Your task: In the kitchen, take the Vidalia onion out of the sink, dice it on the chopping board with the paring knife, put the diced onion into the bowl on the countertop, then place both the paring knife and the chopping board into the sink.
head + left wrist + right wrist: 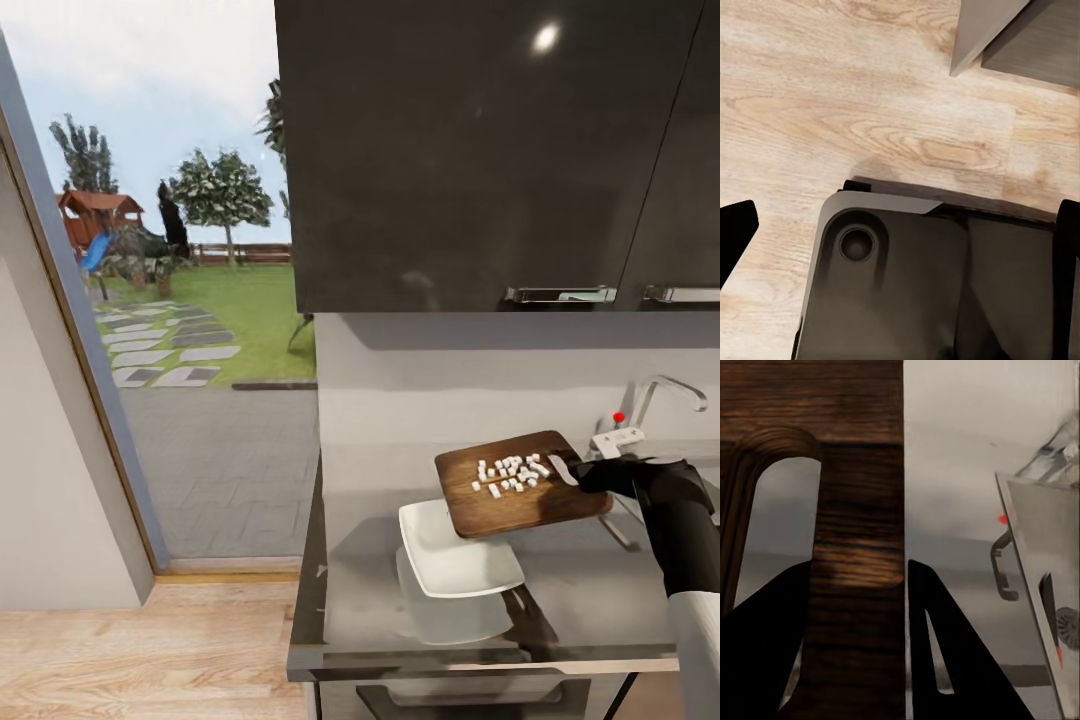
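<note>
Countertop (pixel 600 590): grey, reflective, light front edge; cut off by the head view's right side.
Bowl (pixel 455 550): white, shallow, square with rounded corners; rests on the countertop nearest the front edge. Its far corner is hidden under the board.
Chopping board (pixel 520 485): held off the worktop, tilted, near edge hanging over the bowl's far corner. Long axis runs left-right across the head view, handle slot end toward the sink.
Diced onion (pixel 512 472): small white cubes scattered on the board's upper face, toward its far side; none seen in the bowl.
Right gripper (pixel 590 472): clamped on the board's handle end. In the right wrist view the two dark fingers (pixel 952 660) sit either side of the wood strip (pixel 859 577) beside the slot.
Left gripper (pixel 900 225): fingers spread wide, nothing between them, over the wood floor (pixel 832 90) and the robot's dark base (pixel 907 285).
Sink (pixel 1042 555): beyond the board; steel basin edge-on in the right wrist view, mostly cut off.
Tap (pixel 665 390): chrome, red knob beside it, at the back wall.
Paring knife: cannot be made out.
</note>
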You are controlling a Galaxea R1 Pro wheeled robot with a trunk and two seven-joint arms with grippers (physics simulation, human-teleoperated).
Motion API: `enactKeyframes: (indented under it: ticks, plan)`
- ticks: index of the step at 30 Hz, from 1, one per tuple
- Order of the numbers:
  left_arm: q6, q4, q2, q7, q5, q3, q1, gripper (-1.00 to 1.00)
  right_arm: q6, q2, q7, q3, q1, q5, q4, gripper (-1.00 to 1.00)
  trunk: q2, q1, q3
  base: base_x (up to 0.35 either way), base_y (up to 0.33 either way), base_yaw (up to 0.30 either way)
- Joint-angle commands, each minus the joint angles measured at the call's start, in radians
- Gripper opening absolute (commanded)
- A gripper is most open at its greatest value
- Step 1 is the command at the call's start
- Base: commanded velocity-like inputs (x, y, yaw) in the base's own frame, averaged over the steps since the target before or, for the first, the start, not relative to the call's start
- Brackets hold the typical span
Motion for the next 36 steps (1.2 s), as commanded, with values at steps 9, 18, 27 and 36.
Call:
enactKeyframes:
  ticks: [9, 18, 27, 36]
  plan:
    - [-0.006, 0.005, 0.0, -0.007, 0.011, -0.007, -0.002, 1.0, 0.002, 0.001, -0.018, 0.003, 0.0, 0.046, -0.007, -1.0, -0.001, 0.0, -0.001, 0.0, 0.0, 0.0]
    - [-0.006, 0.005, 0.0, -0.007, 0.011, -0.007, -0.002, 1.0, 0.002, 0.002, -0.02, 0.068, 0.0, 0.067, -0.011, -1.0, -0.001, 0.0, -0.001, 0.0, 0.0, 0.0]
    - [-0.006, 0.005, 0.0, -0.007, 0.011, -0.007, -0.002, 1.0, 0.001, 0.004, -0.02, 0.076, 0.0, 0.114, -0.011, -1.0, -0.001, 0.0, -0.001, 0.0, 0.0, 0.0]
    - [-0.006, 0.005, 0.0, -0.007, 0.011, -0.007, -0.002, 1.0, 0.001, 0.005, -0.02, 0.079, 0.0, 0.129, -0.011, -1.0, -0.001, 0.0, -0.001, 0.0, 0.0, 0.0]
